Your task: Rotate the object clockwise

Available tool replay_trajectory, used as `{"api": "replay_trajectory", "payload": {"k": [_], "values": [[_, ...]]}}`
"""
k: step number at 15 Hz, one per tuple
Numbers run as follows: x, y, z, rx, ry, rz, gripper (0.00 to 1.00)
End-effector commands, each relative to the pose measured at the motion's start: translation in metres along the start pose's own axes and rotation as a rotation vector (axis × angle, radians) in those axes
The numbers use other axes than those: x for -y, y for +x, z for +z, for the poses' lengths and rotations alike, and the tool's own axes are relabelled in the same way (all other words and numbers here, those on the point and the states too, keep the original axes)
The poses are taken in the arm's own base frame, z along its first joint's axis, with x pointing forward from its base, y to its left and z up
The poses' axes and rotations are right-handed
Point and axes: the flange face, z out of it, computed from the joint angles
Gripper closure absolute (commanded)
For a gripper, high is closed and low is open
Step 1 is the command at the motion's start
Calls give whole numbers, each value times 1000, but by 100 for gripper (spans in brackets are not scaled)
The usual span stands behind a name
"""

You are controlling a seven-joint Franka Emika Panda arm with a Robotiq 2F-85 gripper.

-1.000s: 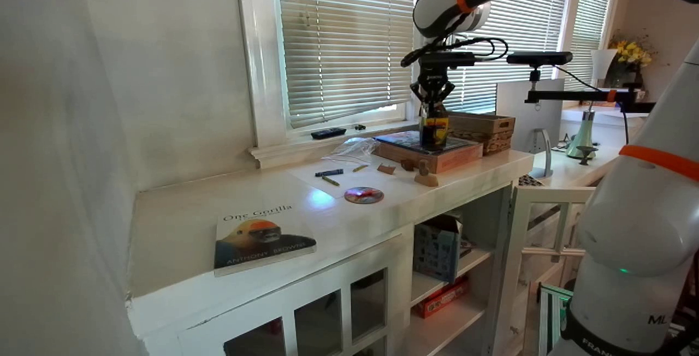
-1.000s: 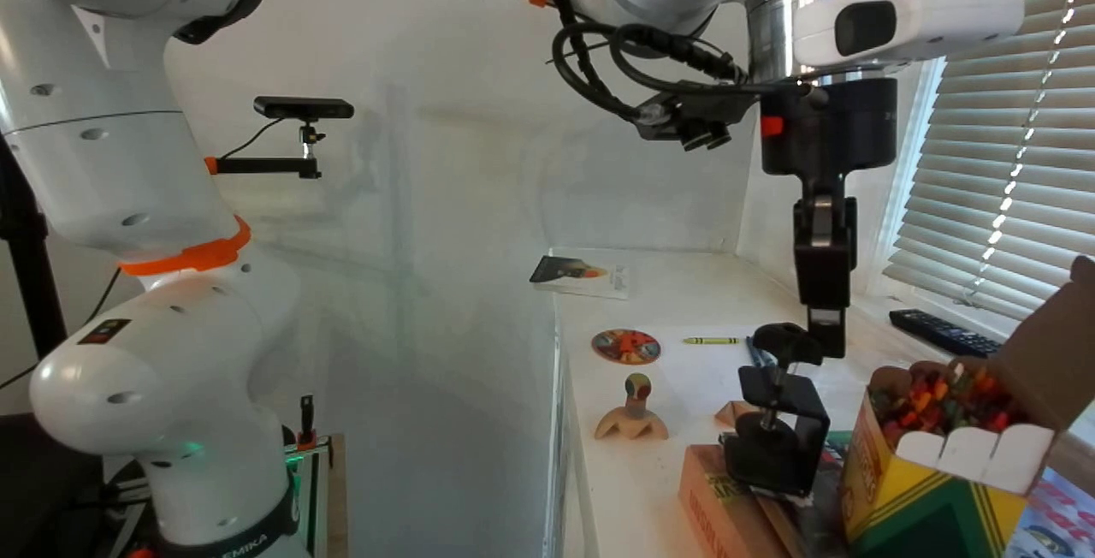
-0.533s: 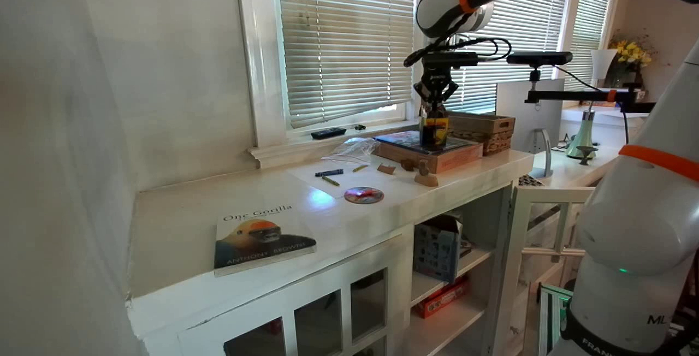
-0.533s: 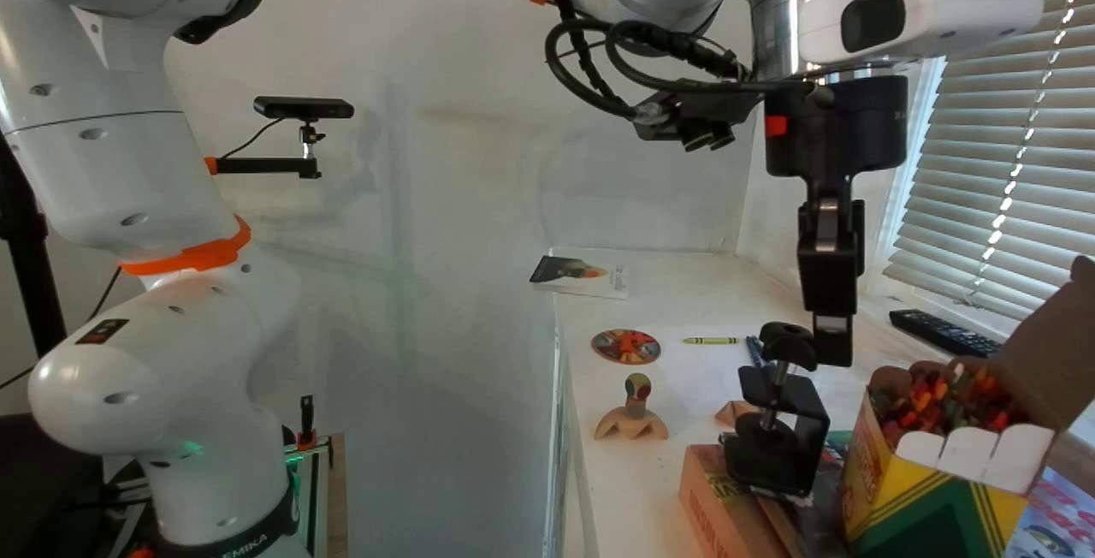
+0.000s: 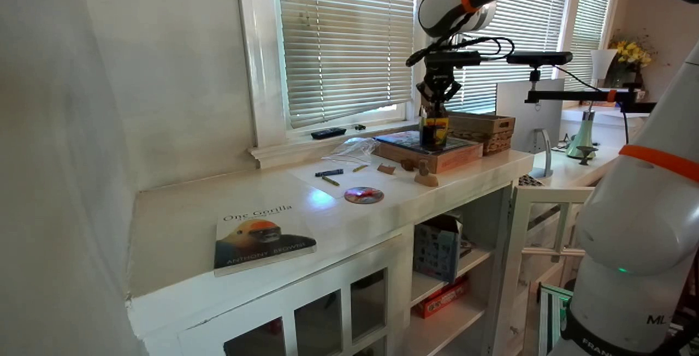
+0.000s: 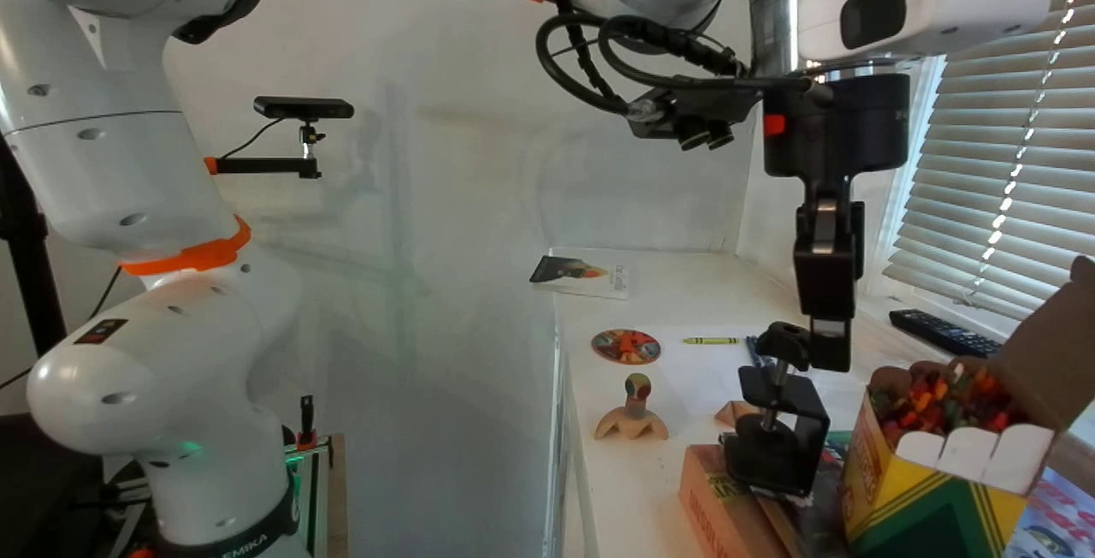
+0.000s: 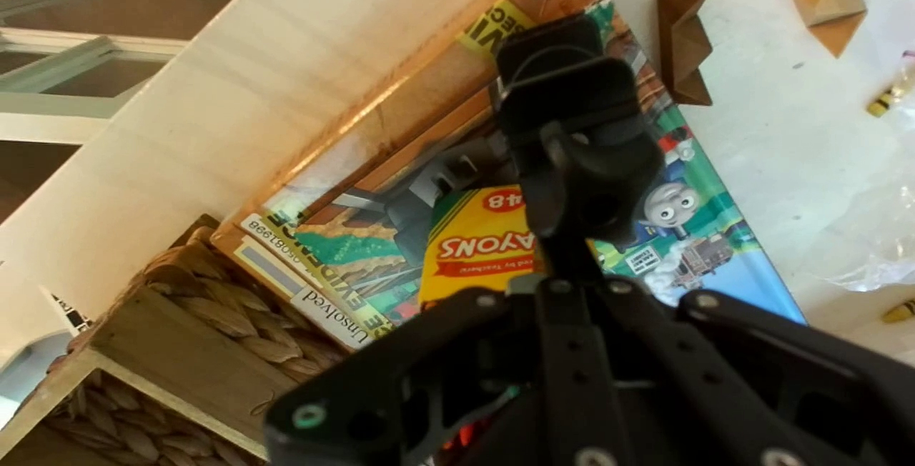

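Nearest in an exterior view stands a yellow and green crayon box, its lid flap raised and crayons filling it. It rests on a flat box with a train picture on its top. Just past it on the same flat box, close to the far end, stands the black clamp, upright, with a round knob at its top. The gripper points straight down just beside that knob, its fingers together; whether they touch the knob cannot be told. A brown folded piece lies just off that end of the flat box, and a tan figurine stands nearer the front edge of the white surface. Next come a patterned disc, close to the same edge, and a yellow crayon farther in. A remote control lies on the window sill, behind the back edge. Farthest off, a book lies along the front edge, near the far corner, its cover facing up.
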Motion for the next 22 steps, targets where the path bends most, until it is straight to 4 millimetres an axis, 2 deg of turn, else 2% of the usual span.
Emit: {"api": "replay_trajectory", "payload": {"k": [1,11,22], "values": [[-10,-10,0,27,-10,5,100],[-31,-18,-1,55,-29,26,100],[-30,-27,-8,76,-28,41,100]]}}
